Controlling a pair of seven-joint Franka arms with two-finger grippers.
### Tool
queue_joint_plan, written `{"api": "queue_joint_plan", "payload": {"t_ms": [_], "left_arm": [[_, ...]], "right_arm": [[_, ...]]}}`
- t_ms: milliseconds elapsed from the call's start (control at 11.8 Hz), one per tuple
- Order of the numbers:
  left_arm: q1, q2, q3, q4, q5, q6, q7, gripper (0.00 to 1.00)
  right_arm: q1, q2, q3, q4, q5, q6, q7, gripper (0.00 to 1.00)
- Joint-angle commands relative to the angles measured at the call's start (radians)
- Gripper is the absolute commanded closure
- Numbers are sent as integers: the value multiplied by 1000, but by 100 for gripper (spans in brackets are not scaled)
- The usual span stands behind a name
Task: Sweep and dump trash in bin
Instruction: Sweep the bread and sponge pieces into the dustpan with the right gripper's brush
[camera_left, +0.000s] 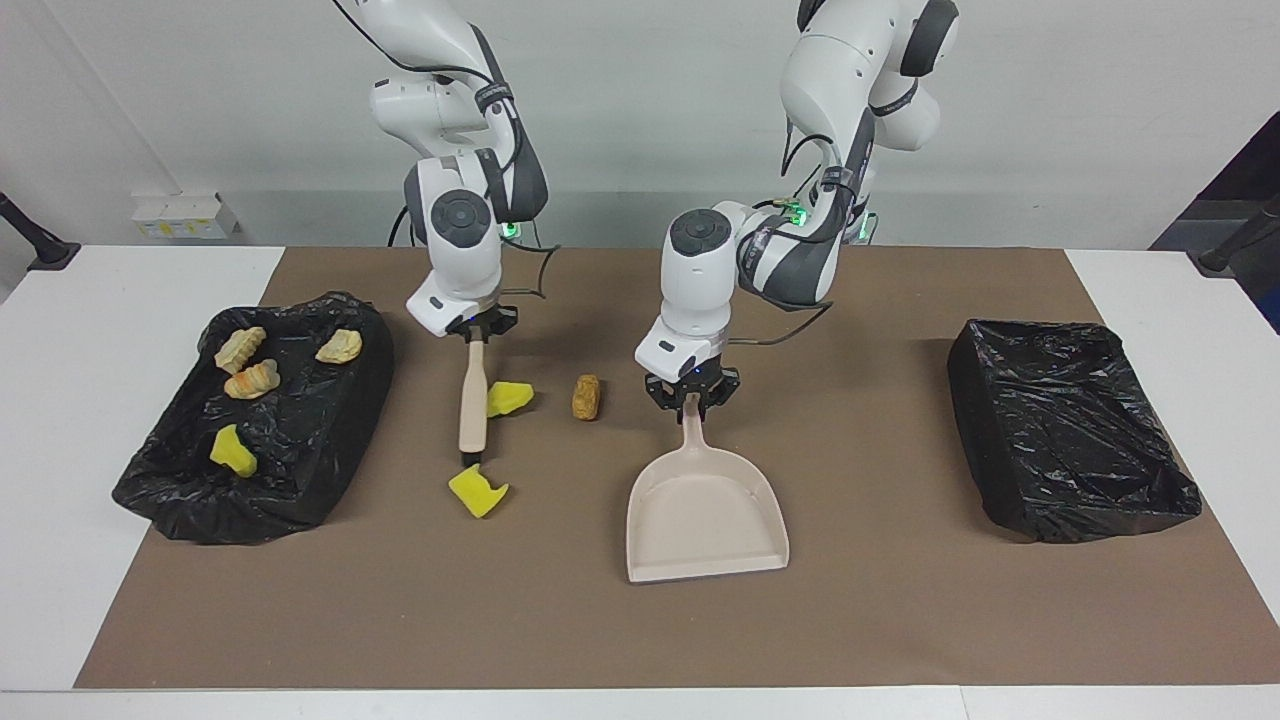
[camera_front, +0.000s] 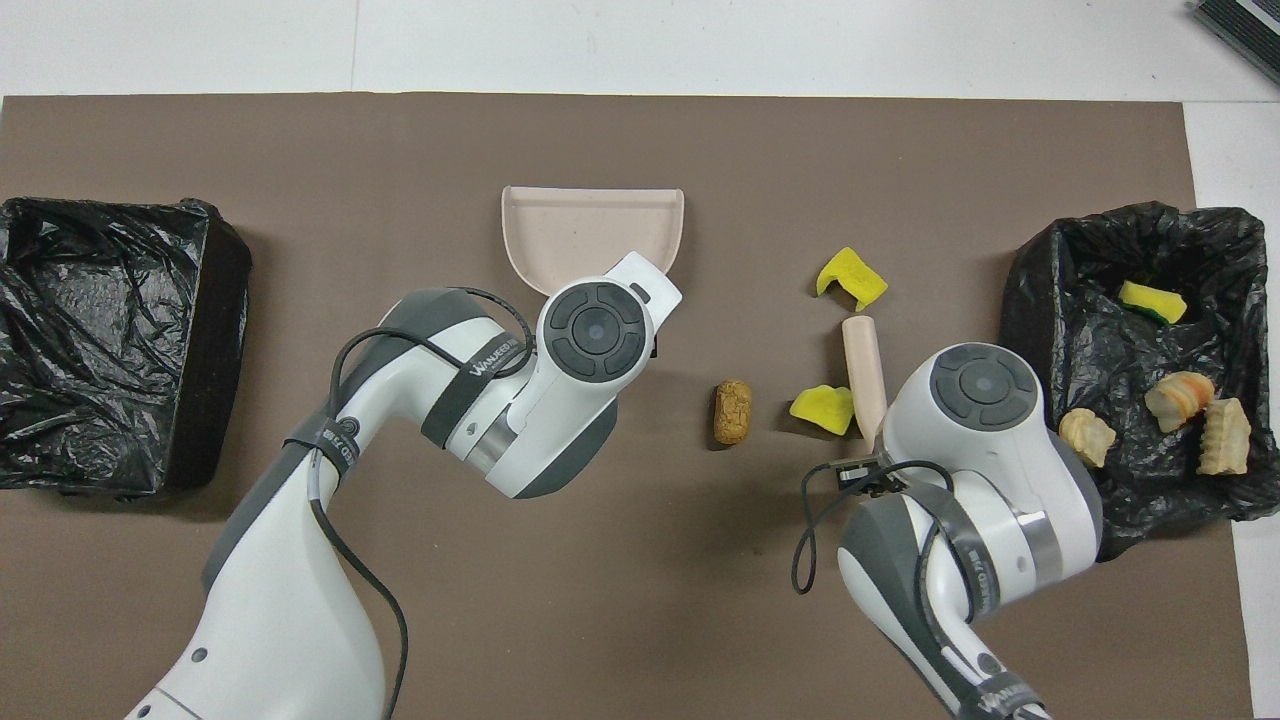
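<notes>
– Jaws first: shut tight on the dustpan (camera_left: 705, 510) handle at the left gripper (camera_left: 692, 400); shut tight on the brush (camera_left: 471, 405) handle at the right gripper (camera_left: 477, 335)
– Agreed. And the trash (camera_left: 586, 397)?
– Split: four pieces (camera_left: 251, 380) already in the black-lined bin (camera_left: 260, 510) at the right arm's end of the table; three loose on the brown mat (camera_left: 900, 620), between that bin and the dustpan. Namely a yellow sponge piece (camera_left: 510, 398) touching the brush handle, a brown chunk (camera_left: 586, 397) just beside it toward the pan, and a second yellow piece (camera_left: 477, 491) at the bristle end
– Worries from here?
– Plenty. Pan mouth facing away from the robots, side wall toward the scraps: swept straight across, likely to pile against that wall rather than go in. Needs turning or repositioning first
– Anything about the grip?
– Held only near the tip of the handle, so liable to swivel or lift at the lip under a push, letting scraps slide underneath
– And the scraps themselves?
– Light sponge, apt to hop over the bristles or skip away under a fast stroke; rounded chunk, apt to roll off line. Also both arms close together over the middle of the mat, so some risk of a knock, and, with a tilted carry to the bin, of spilling the lot
</notes>
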Motion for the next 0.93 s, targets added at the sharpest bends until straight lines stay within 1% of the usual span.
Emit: {"api": "queue_joint_plan", "payload": {"t_ms": [0, 169, 254, 339, 423, 508, 593, 678, 847], "left_arm": [[13, -35, 14, -5, 66, -38, 138, 100], [62, -104, 10, -14, 64, -109, 363, 100], [72, -133, 14, -13, 64, -169, 492, 100], [74, -178, 14, -17, 64, -241, 596, 100], [97, -246, 12, -34, 61, -309, 734, 100], [147, -325, 7, -78, 37, -338, 874, 100], [183, -404, 10, -153, -30, -349, 1001, 100], [194, -476, 14, -236, -49, -345, 1095, 100], [241, -560, 14, -333, -49, -348, 1253, 100]], "right_arm": [[51, 37, 2, 70, 98, -3, -40, 100], [74, 47, 4, 86, 187, 5, -27, 100], [120, 47, 4, 95, 242, 11, -15, 100], [164, 53, 2, 127, 250, 6, 6, 100], [169, 76, 1, 168, 243, -9, 22, 100], [146, 80, -6, 179, 240, -11, 23, 100], [93, 86, -9, 195, 225, -11, 17, 100], [38, 91, -4, 227, 168, -18, 16, 100], [-7, 134, -6, 293, 24, -46, 14, 100]]}}
